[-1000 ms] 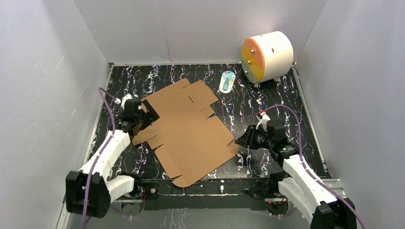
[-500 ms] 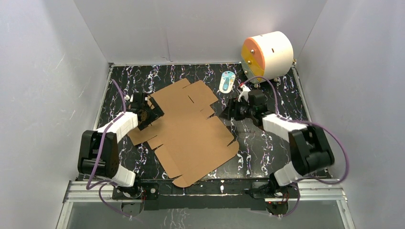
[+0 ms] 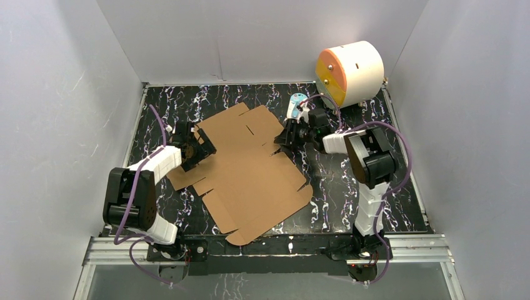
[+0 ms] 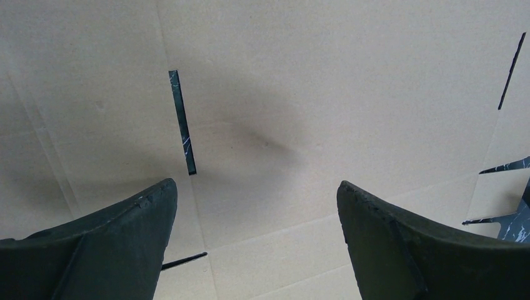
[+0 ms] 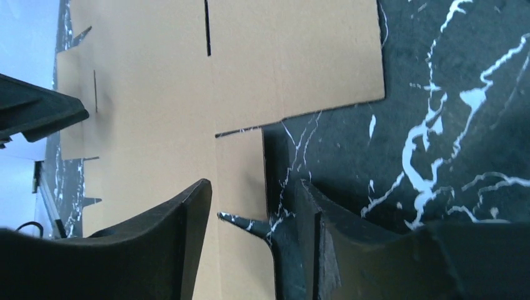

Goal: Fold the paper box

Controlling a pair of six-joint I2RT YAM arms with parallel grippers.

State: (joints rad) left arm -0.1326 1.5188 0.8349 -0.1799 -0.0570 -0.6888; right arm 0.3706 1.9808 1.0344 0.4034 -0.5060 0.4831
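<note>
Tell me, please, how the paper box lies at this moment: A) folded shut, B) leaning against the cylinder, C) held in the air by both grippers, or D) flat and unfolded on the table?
D: the paper box is a flat die-cut sheet on the table, and the left gripper and right gripper are open, gripping nothing.

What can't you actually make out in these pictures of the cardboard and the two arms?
Top view: the small blue-and-white item by the right gripper is too small to identify.
Top view: the left gripper covers part of the paper box; whether it touches cannot be told.
Left wrist view: the box runs off the picture's edges.
Right wrist view: its own fingers hide the box's near part.
</note>
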